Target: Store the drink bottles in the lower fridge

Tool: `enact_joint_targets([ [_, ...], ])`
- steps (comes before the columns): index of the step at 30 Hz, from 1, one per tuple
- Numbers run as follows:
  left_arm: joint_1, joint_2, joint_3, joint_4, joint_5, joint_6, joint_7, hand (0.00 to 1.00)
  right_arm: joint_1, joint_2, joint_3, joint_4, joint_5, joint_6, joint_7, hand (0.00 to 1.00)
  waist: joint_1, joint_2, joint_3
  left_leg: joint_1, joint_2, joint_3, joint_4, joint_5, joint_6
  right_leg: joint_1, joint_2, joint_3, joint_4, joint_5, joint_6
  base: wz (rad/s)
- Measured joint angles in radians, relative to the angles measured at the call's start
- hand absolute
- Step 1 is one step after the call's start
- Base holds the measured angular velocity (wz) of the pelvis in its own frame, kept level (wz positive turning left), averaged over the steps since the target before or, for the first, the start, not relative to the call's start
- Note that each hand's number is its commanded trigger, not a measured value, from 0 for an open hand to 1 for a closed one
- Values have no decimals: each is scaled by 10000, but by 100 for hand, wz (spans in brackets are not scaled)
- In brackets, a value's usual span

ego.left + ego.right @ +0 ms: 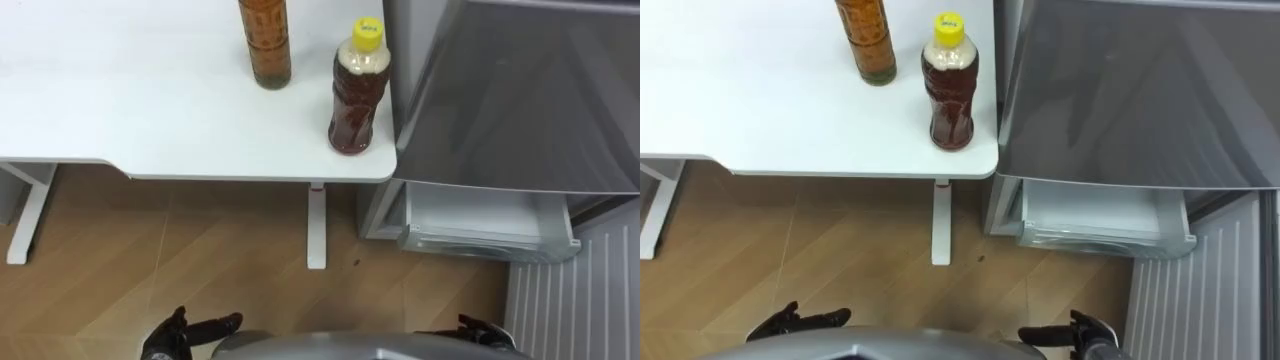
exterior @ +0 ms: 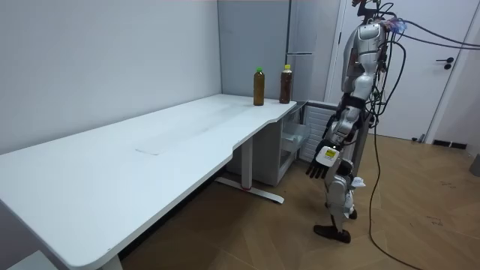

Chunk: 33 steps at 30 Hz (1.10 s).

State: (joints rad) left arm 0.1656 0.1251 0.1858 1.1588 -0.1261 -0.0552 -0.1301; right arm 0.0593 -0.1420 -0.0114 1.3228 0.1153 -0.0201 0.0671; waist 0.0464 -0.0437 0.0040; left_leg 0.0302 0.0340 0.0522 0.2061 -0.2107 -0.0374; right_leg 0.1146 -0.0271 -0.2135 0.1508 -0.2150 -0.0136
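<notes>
Drinks, upper centre on the white worktop [image 1: 150, 110]: amber bottle [image 1: 265, 45], ribbed yellow-capped bottle [image 1: 357, 98] of brown liquid. Left robot hand [image 1: 185, 335] and right robot hand [image 1: 485, 333] hang slack-fingered, empty.

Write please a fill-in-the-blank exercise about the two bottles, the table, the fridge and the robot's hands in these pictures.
1. The bottle nearer the fridge has a ____ cap.
2. It and the other bottle stand upright on the white ____.
3. The fridge's lower compartment is ____, with a white drawer in sight.
4. The left hand and the right hand hang low, holding ____.

Missing words: yellow; table; open; nothing.
</notes>
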Motion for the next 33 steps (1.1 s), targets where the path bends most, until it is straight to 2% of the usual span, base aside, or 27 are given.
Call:
enact_joint_targets([
  [2,-2,0,-1,5,-3,0,34,0,-5,0,-16,9,-28,-1,0,0,-39,24,30,0,-27,-117,10,1,1,63,-13,-124,-7,0,0,15],
  [8,14,-113,24,16,-407,13,411,0,-16,-8,-27,-52,-427,-3,-75,0,66,29,44,-13,-102,-150,2,26,42,73,-72,-210,-28,-23,39,4],
  [16,63,-222,483,78,-805,160,1224,0,-3,4,-124,-50,-456,214,-366,0,135,-10,23,-72,-142,-154,20,36,58,106,-102,-237,-160,-46,74,0],
  [19,137,-209,564,76,-1229,218,1764,0,8,6,-116,-55,-422,204,-461,0,138,7,-17,-118,-150,-153,61,35,58,83,-118,-283,-151,-45,77,1],
  [20,150,-225,818,75,-1429,222,1930,0,12,15,-133,-36,-424,202,-504,0,134,42,-42,-99,-149,-167,56,35,58,105,-115,-288,-142,-44,77,5],
  [23,31,-256,1481,-139,-2170,227,2569,0,64,16,-123,-44,-450,212,-718,0,169,29,-27,-24,-156,-300,55,35,58,224,-106,-377,-107,-41,79,12],
  [26,7,-261,1797,-608,-2867,191,3350,0,111,18,-113,-51,-482,205,-852,0,211,81,11,2,-157,-320,67,35,57,265,-107,-368,-111,-41,79,3],
  [29,-197,-268,1981,-848,-3504,-111,4152,0,190,4,-109,-50,-469,147,-1047,0,367,141,19,-9,-159,-298,93,35,58,254,-111,-358,-103,-41,80,-2],
  [31,-328,-303,2203,-1262,-3702,-190,4724,0,303,6,-118,-45,-476,81,-1090,0,397,152,26,-43,-159,-300,154,34,58,250,-109,-365,-100,-41,80,0],
  [33,-338,-342,2490,-2264,-3750,-431,5538,0,423,6,-205,-116,-700,-114,-1097,0,397,156,17,-65,-158,-336,170,37,62,235,-107,-346,-91,-41,79,0],
])
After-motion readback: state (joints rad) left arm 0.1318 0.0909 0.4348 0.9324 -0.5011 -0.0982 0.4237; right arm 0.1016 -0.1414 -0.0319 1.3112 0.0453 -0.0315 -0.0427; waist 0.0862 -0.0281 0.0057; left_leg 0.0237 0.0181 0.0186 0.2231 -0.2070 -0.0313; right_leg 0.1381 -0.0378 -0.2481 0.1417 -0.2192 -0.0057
